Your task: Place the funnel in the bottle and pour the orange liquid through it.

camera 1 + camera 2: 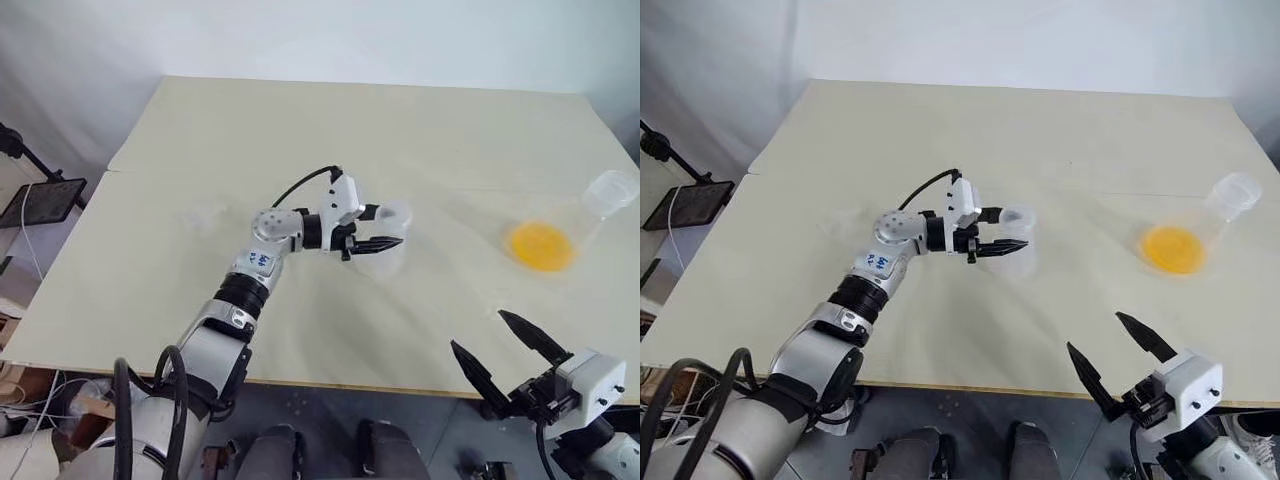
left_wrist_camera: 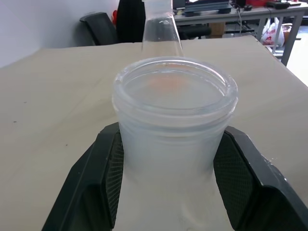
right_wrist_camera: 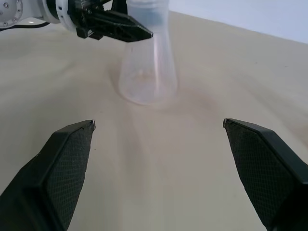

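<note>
The frosty clear bottle (image 1: 383, 260) stands mid-table, and my left gripper (image 1: 390, 226) is shut on its wide neck, with a black finger (image 2: 96, 183) pressed on either side. To the right stands a clear conical flask (image 1: 590, 210) with the orange liquid (image 1: 540, 245) pooled in its base. My right gripper (image 1: 476, 329) hangs open and empty by the table's front right edge, pointing at the bottle (image 3: 147, 72). A faint clear shape (image 1: 205, 213) lies on the table left of my left arm; I cannot tell if it is the funnel.
The cream table (image 1: 330, 130) stretches wide behind the bottle. A black stand (image 1: 45, 200) and cables are off the table's left edge. The front edge (image 1: 350, 385) runs close to my right gripper.
</note>
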